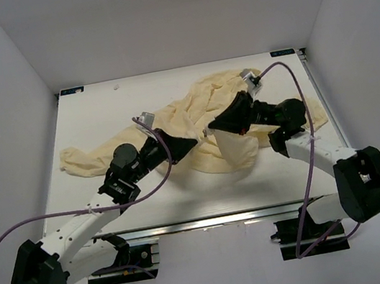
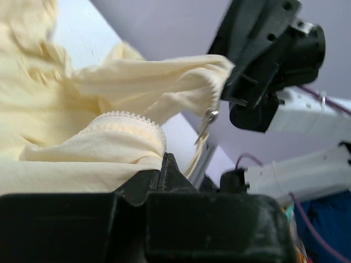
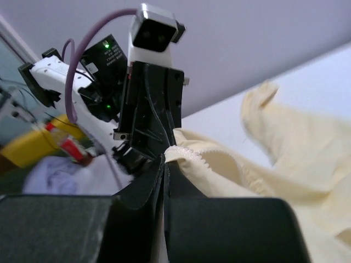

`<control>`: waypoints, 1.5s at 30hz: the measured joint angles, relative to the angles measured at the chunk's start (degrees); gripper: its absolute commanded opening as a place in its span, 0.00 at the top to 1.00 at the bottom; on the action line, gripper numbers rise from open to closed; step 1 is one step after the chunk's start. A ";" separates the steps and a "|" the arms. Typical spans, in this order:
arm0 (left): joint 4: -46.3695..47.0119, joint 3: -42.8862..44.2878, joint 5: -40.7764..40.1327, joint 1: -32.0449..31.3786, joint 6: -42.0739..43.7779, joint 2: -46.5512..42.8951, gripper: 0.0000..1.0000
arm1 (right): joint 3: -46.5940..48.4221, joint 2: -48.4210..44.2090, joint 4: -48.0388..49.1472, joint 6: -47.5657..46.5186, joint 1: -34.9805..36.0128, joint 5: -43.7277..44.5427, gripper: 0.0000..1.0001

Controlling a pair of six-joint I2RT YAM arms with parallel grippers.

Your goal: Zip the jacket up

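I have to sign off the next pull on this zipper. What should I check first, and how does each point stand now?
1. Left fingers shut on the jacket's toothed edge: ok.
2. Right fingers shut on a jacket edge: ok.
3. Zipper teeth in view at the left fingers: ok.
4. Zipper pull gripped: not ok; it hangs free below the right fingers.
5. Both zipper halves joined at the pull: cannot tell.
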 measured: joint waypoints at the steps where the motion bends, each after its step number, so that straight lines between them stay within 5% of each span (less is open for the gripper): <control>1: -1.14 1.16 -1.27 0.00 0.46 -0.72 1.00 | 2.23 -0.50 0.15 -1.77 -0.15 -0.15 1.00; 6: -4.85 6.01 -8.59 0.00 3.69 -5.49 1.00 | 13.81 0.52 0.81 -6.73 -0.70 -2.19 1.00; 10: -5.79 7.82 -12.98 0.02 5.81 -6.62 1.00 | 20.15 5.86 2.58 0.48 -1.70 -4.98 1.00; 13: -5.29 7.85 -13.44 0.09 6.54 -6.05 1.00 | 17.53 9.22 2.49 7.28 -2.21 -5.27 1.00; 18: -3.34 7.82 -11.93 0.11 6.84 -4.15 1.00 | 7.69 6.86 -0.13 4.35 -1.36 -4.02 1.00; 30: 3.48 1.95 -8.26 0.13 4.20 -3.45 1.00 | 2.34 -11.17 -13.81 -16.79 6.12 17.75 1.00; 45: 3.15 1.29 -11.50 0.13 5.70 -11.39 1.00 | 1.27 -11.08 -19.04 -21.14 13.20 34.82 1.00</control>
